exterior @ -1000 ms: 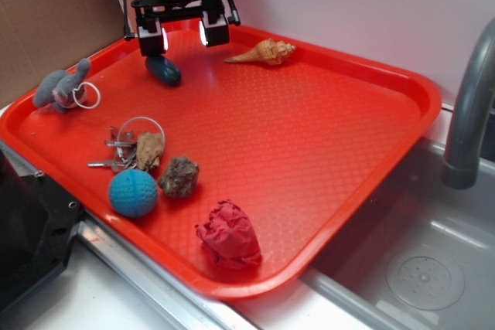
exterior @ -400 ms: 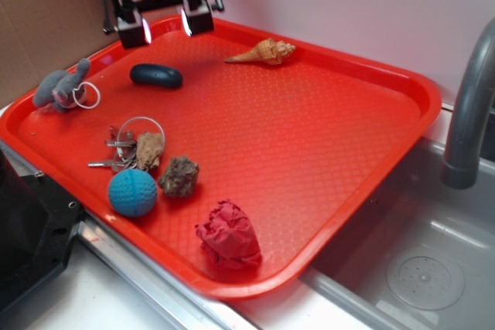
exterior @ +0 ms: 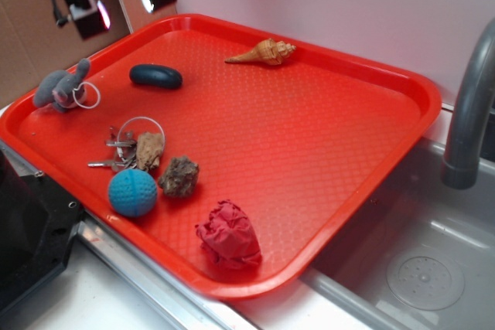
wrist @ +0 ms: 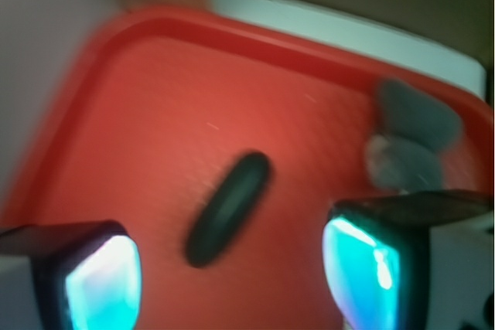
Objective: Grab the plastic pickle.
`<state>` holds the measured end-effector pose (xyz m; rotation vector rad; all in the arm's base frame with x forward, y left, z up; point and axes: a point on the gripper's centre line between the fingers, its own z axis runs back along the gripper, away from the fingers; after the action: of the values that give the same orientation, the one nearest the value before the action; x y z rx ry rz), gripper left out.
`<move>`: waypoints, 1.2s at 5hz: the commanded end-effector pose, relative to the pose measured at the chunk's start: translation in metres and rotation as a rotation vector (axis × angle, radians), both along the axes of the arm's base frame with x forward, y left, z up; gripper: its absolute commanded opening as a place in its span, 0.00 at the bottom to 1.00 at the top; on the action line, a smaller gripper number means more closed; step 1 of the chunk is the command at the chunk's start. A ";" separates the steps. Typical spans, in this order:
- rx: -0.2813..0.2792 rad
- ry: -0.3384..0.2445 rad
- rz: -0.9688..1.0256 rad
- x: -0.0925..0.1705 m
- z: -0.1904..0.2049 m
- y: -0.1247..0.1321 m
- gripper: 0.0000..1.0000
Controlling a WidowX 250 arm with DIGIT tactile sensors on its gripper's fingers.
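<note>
The plastic pickle (exterior: 156,76) lies flat on the red tray (exterior: 309,152), near the tray's back-left corner, between the grey plush elephant (exterior: 62,86) at the left edge and the seashell (exterior: 263,52) near the back edge, touching neither. It looks small, light, stiff and smooth, so it would likely skid or squirt out of a poor pinch; the surest hold is probably across its narrow middle, pads square to the long sides. The gripper (exterior: 120,4) hangs above the corner with its jaws wide apart and nothing between them. The exterior view shows the whole layout, including the blue ball (exterior: 133,192) near the front edge. The blurred wrist view instead shows the pickle (wrist: 229,208) slanting between the lit fingertips (wrist: 104,284).
</note>
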<state>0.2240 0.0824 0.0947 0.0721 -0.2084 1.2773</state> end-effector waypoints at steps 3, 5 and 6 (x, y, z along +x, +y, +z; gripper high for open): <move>0.003 0.046 0.196 0.018 -0.057 0.008 1.00; 0.019 0.087 0.201 0.000 -0.075 0.004 0.00; 0.002 0.027 0.080 0.002 -0.055 0.005 0.00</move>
<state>0.2336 0.0796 0.0287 0.1080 -0.1363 1.3393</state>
